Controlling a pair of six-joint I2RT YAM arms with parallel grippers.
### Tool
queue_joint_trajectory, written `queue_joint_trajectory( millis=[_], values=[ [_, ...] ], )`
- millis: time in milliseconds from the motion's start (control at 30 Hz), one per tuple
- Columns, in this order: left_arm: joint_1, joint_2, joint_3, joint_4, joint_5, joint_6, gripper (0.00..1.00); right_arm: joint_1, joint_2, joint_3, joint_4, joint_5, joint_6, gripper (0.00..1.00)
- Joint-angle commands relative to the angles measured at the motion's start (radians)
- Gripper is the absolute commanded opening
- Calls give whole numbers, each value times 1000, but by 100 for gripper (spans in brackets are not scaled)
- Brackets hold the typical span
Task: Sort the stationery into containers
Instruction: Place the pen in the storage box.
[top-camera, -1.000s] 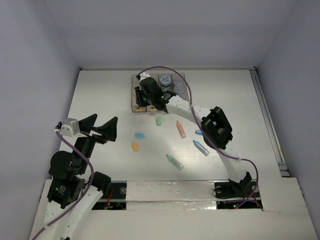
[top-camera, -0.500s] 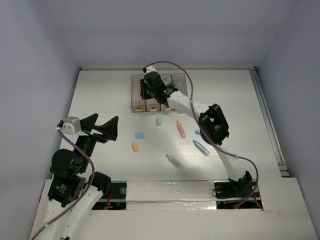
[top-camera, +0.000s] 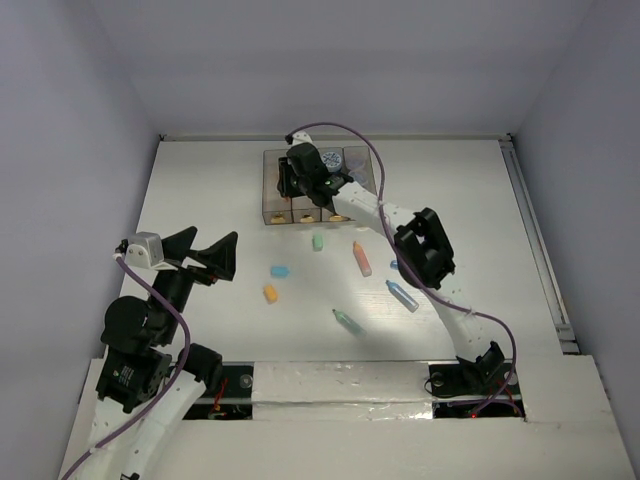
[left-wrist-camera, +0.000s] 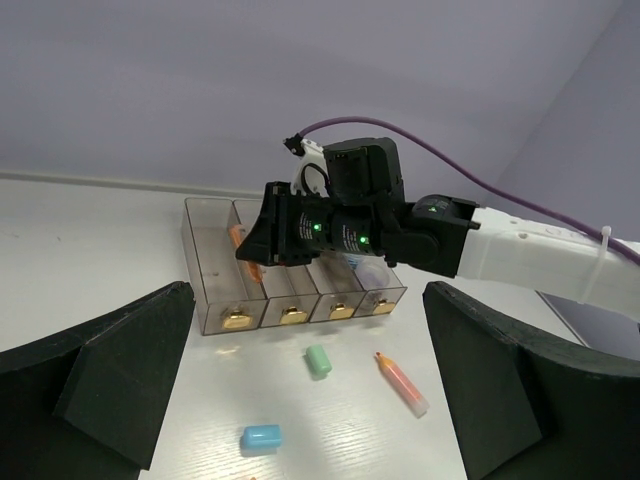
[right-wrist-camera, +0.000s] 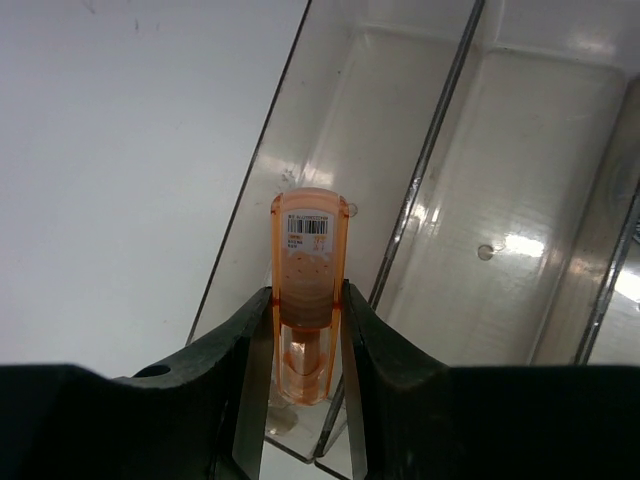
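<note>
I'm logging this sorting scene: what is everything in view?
Translucent grey-brown plastic bins: 4, joined row, far side of white table.
Orange marker stick: 1, held over the row's left end.
Loose marker sticks: 3, orange-pink, blue, teal, table near bins.
Small block erasers: 3, green, blue, orange, table.
Round jar: at least 1, bluish, right-hand bin, partly hidden.
Small blue item: 1, table, half hidden by right arm.
Left pincer: 1, black, open, empty.
Right pincer: 1, black, shut on orange marker stick.
</note>
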Motion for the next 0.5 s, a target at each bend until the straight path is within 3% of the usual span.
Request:
queue_joint_trajectory(
  millis=[0, 233, 467],
  values=[
    [3, 17, 22, 44, 6, 10, 99, -17, -35, 2, 43, 52, 20, 29],
    [3, 24, 22, 47, 12, 10, 99, -36, -82, -93, 49, 94, 23, 35],
    [3, 24, 23, 49, 12, 10, 99, -54, -162, -189, 86, 132, 29, 60]
  ],
)
